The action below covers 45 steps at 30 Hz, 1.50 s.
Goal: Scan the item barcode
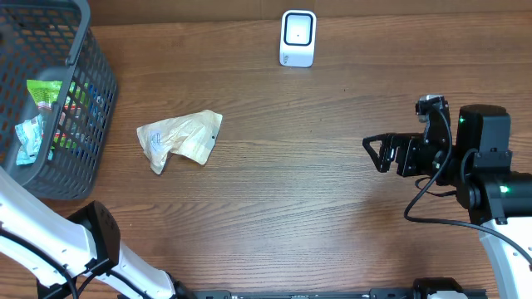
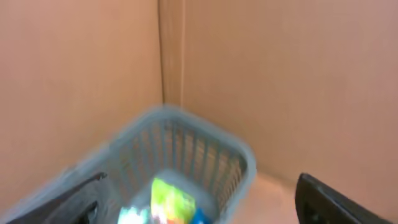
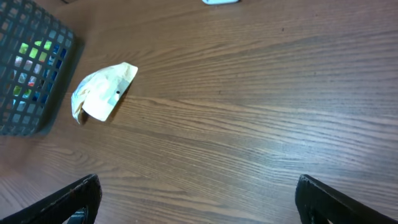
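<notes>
Your item, a crumpled beige packet (image 1: pixel 181 138), lies on the worktop (image 1: pixel 291 208) left of centre, near the grey basket (image 1: pixel 93 108) but not touching it. No tool is touching it. The white scanner (image 1: pixel 298 37) stands at the far edge, well apart from the packet. Only the overhead view shows it whole; the right wrist view catches just a sliver at its top edge.

Your right tool (image 1: pixel 371 154) sits over the right side of the worktop, pointing toward the packet, jaws spread wide with nothing between them. Its own camera confirms this, with 2 dark fingers (image 3: pixel 74 199) at the frame corners and bare wood between.

Your left tool (image 2: pixel 200 180) is outside the overhead frame, where only its white arm (image 1: pixel 50 241) shows. Its wrist view is blurred, but the fingers stand far apart and hold nothing, above the basket, which contains what may be green and blue packets.
</notes>
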Available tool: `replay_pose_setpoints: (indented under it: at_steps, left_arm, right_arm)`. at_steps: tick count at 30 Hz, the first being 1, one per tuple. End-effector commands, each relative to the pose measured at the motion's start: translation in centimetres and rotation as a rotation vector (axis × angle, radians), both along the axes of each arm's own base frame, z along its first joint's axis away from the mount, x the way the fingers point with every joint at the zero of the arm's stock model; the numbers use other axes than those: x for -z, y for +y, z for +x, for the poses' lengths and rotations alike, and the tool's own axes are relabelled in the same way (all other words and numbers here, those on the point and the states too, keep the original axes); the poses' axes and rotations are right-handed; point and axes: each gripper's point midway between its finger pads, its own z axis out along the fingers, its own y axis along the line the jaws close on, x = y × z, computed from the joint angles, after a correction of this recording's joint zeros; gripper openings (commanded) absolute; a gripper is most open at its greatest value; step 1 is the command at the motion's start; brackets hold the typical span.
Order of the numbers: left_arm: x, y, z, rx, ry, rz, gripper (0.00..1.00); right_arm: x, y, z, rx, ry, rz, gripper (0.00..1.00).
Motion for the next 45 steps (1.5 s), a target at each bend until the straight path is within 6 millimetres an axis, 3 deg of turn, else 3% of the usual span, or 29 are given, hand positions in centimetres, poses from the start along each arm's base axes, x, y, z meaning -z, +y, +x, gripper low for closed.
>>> replay_pose_setpoints:
  at_steps: [1,4,8,12,15,16,21,29,31,45]
  left_arm:
    - [-2.7,3.2,-0.6,-0.114,-0.111,0.041,0.84]
    - [-2.0,8.5,0.7,-0.211,-0.171,-0.019,0.84]
    - [2.8,13.9,2.6,-0.292,-0.115,-0.101,0.85]
    - [9.5,17.4,4.8,-0.345,0.016,-0.161,0.89]
    - [14.9,18.6,6.7,-0.33,0.148,-0.185,0.89]
    - [17.7,19.0,7.8,-0.324,0.197,-0.216,0.89]
    - [24.4,18.7,11.2,-0.265,0.314,-0.272,0.93]
    - [32.2,15.9,15.3,-0.161,0.476,-0.292,0.94]
    - [34.1,15.5,15.7,-0.161,0.514,-0.3,1.0]
    - [45.8,15.1,15.3,-0.226,0.722,-0.42,1.0]
  right_arm:
    - [-1.1,0.4,0.0,-0.014,-0.022,0.011,1.0]
    - [-1.1,0.4,-0.1,-0.017,-0.017,0.014,1.0]
    - [-1.1,0.5,-0.2,-0.021,-0.014,0.019,1.0]
    - [-1.1,0.5,-0.2,-0.021,-0.014,0.019,1.0]
    - [-1.1,0.5,-0.2,-0.021,-0.013,0.019,1.0]
    - [-1.1,0.5,-0.2,-0.021,-0.013,0.019,1.0]
    - [-0.9,0.5,-0.4,-0.021,-0.003,0.018,1.0]
    - [-0.8,0.5,-0.5,-0.02,0.005,0.018,1.0]
    - [-0.8,0.5,-0.6,-0.02,0.008,0.018,1.0]
    - [-0.5,0.5,-0.9,-0.02,0.027,0.018,1.0]
